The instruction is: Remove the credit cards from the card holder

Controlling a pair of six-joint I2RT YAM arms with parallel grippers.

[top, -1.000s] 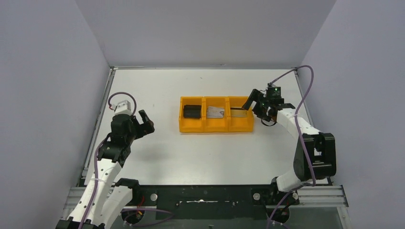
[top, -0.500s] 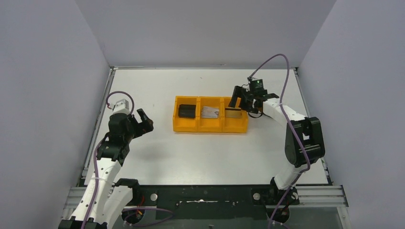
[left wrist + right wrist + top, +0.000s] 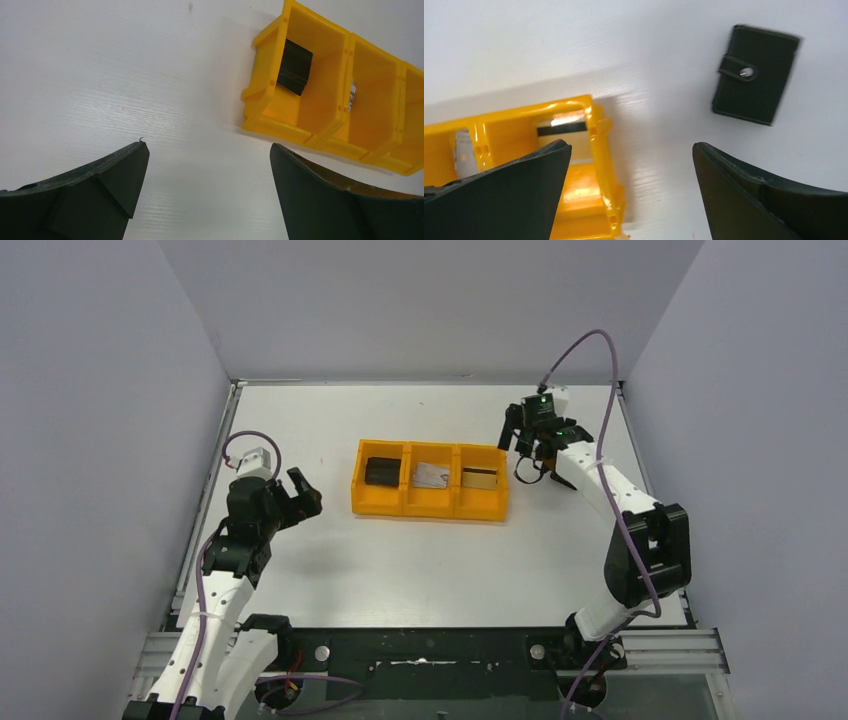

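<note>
Tray pushed left, gold card [image 3: 480, 478] already in it [image 3: 430, 508]
Right gripper [image 3: 631, 146] withdrawn, fingers [image 3: 514, 190] apart like the left gripper's [image 3: 208, 145]; silver card [image 3: 432, 476] also out, but card holder still closed, so task not done.

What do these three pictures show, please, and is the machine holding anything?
The machine is a left arm and a right arm, bolted side by side. One picture looks down from above and behind; the other two come from cameras on each wrist, so the dark shapes at the bottom are that arm's own fingers. On the white table sits an orange tray with three compartments: a black block, a silvery card, a gold card. The black card holder lies closed beside the tray. The left pincer and the right pincer are open and hold nothing.
</note>
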